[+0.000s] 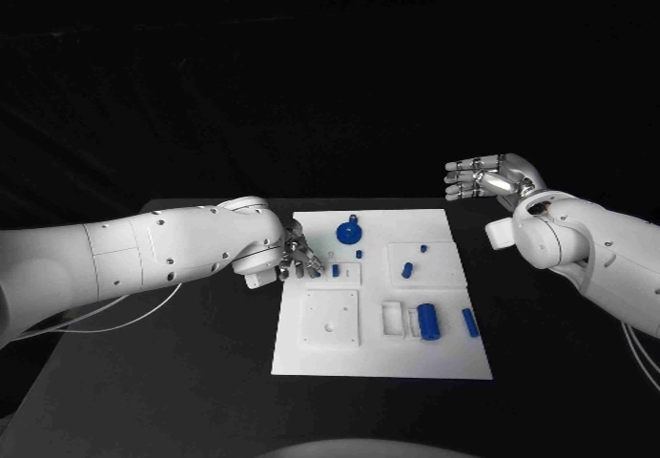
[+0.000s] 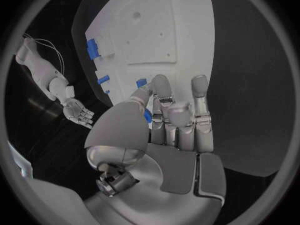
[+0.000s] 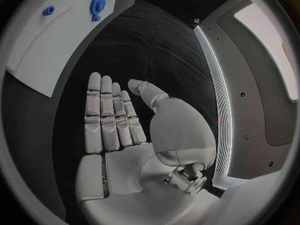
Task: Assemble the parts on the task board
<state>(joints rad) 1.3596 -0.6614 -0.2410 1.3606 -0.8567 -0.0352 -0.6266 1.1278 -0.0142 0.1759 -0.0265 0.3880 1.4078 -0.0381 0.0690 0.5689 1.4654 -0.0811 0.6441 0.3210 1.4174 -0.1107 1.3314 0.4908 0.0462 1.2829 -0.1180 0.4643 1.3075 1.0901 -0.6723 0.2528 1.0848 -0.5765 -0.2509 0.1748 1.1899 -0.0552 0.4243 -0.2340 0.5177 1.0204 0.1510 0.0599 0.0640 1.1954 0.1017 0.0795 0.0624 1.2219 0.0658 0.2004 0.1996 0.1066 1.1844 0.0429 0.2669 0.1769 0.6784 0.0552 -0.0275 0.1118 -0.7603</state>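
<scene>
The left hand (image 1: 295, 256) reaches inward, fingers angled down and slightly curled. The right hand (image 1: 492, 177) is raised, empty, fingers straight and close together.

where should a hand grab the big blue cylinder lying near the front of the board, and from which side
Grip the blue cylinder across its middle, coming straight down from above. It lies flat on the task board, long axis running front to back, with a white block close on one side, so its curved flanks are the likeliest hold.

One task board (image 1: 311, 355), seven blue parts (image 1: 428, 322), two hands (image 1: 491, 176)
</scene>
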